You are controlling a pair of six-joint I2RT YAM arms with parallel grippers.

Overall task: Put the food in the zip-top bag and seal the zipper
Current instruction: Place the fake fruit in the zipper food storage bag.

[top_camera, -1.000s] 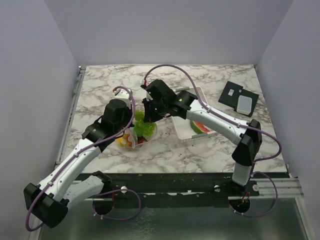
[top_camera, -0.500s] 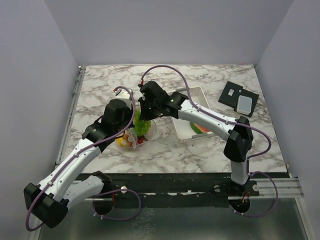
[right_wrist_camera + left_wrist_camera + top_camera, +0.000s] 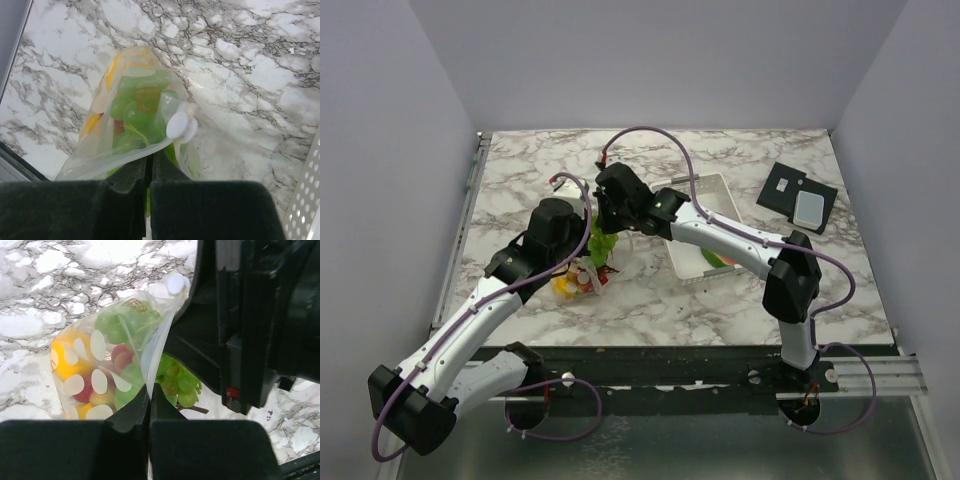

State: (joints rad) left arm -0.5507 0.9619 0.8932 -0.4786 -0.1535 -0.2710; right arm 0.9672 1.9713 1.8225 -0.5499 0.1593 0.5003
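Observation:
The clear zip-top bag (image 3: 586, 266) hangs between both grippers at the table's middle left, holding yellow-orange, red and green food. In the left wrist view the bag (image 3: 102, 360) shows green grapes (image 3: 177, 382) by its edge. My left gripper (image 3: 149, 394) is shut on the bag's edge. My right gripper (image 3: 149, 159) is shut on the zipper (image 3: 115, 152), just beside a white slider tab (image 3: 180, 125). In the top view the right gripper (image 3: 605, 226) sits close above the left gripper (image 3: 582, 252). A watermelon slice (image 3: 717, 257) lies in the white basket (image 3: 705, 188).
The white basket stands right of the bag; its perforated wall shows in the right wrist view (image 3: 306, 200). A black plate with a white rectangle (image 3: 797, 197) lies at the back right. The metal rail (image 3: 463, 215) runs along the table's left edge.
My right gripper has moved left, toward the left gripper, staying at the bag's mouth. The bag has bunched narrower. The left arm has hardly moved.

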